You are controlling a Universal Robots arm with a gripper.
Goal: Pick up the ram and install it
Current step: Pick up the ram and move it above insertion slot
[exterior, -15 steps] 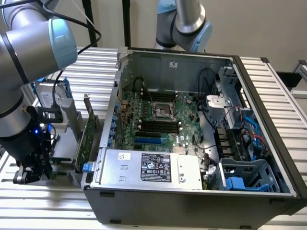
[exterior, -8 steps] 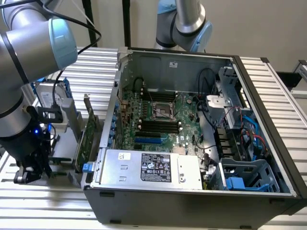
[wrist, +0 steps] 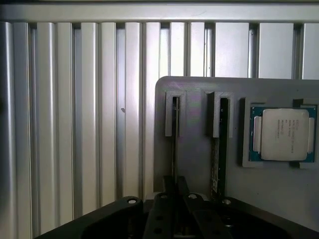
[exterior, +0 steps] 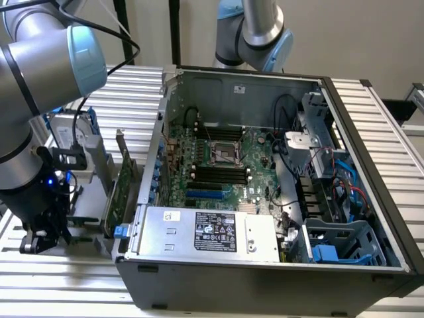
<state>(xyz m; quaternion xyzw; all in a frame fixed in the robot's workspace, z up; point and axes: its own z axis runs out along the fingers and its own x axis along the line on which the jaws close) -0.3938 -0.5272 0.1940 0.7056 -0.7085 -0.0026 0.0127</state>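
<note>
So here's where I'm at: the gripper [wrist: 175, 182] is down low over the grey holder [wrist: 195, 149] on the table [wrist: 75, 124], and the ram [wrist: 174, 130] I'm after stands on edge in the holder slot farther from the processor chip [wrist: 285, 134]. What matters is the alignment. The ram's long axis runs straight out ahead of the gripper along that slot, and its near end sits right at the gripper's centre line, so it looks lined up dead on, not off to one side. A second stick [wrist: 217, 159] stands in the next slot over, just beside it and parallel. Honestly I can't tell whether the gripper is apart or clamped on the ram. In the exterior view the gripper [exterior: 41, 235] is well off to that view's left of the computer case [exterior: 265, 281], so nothing's in the board's memory slots [exterior: 218, 173] yet, as far as I can judge.
</note>
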